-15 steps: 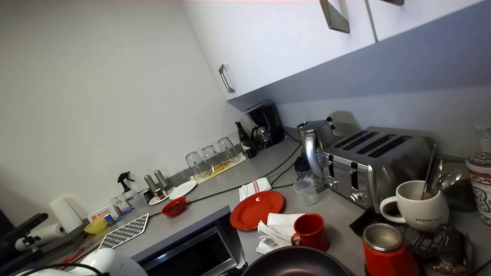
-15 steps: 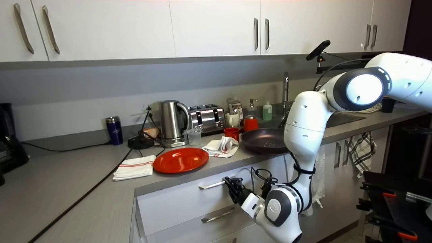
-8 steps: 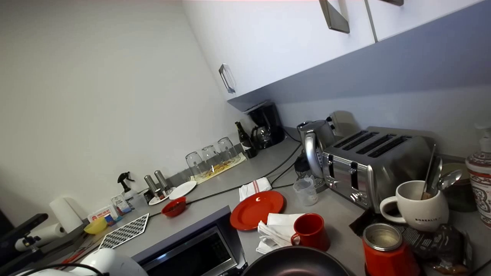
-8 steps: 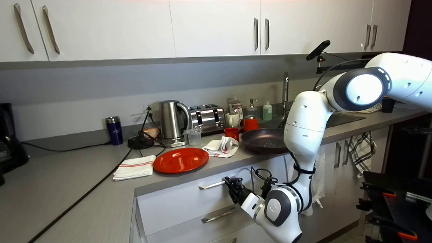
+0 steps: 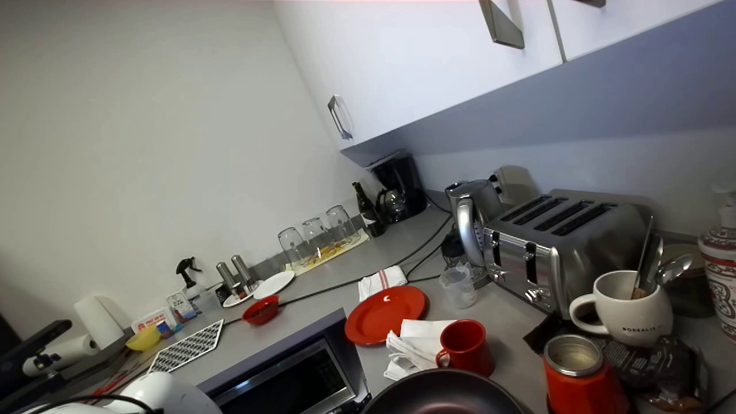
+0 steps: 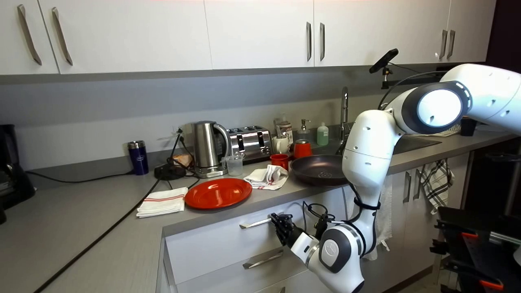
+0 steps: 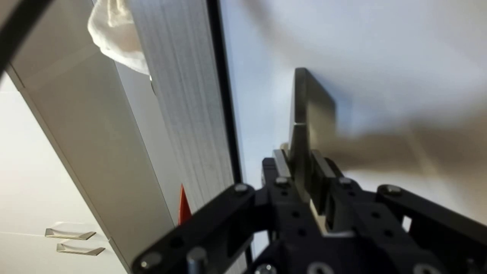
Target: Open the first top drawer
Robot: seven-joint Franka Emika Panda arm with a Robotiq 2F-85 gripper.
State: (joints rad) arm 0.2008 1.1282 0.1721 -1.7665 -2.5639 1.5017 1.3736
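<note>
The top drawer (image 6: pixel 211 246) has a plain pale front just under the counter edge, and its inside does not show. Its flat metal bar handle (image 6: pixel 254 224) sticks out from the front. My gripper (image 6: pixel 277 219) is at the right part of this handle in an exterior view. In the wrist view the gripper (image 7: pixel 300 160) has its two fingers on either side of the handle (image 7: pixel 300 97), closed up on it. The pale drawer front (image 7: pixel 399 49) lies beyond the fingertips. The drawer and gripper are out of view where only a white arm part (image 5: pixel 164 394) shows.
A lower drawer handle (image 6: pixel 262 259) sits below the gripper. The counter edge (image 7: pixel 186 95) runs close beside the fingers. A red plate (image 6: pixel 218 193), a cloth (image 6: pixel 266 177) and a pan (image 6: pixel 319 169) stand on the counter above. Arm cables (image 6: pixel 315 211) hang beside the wrist.
</note>
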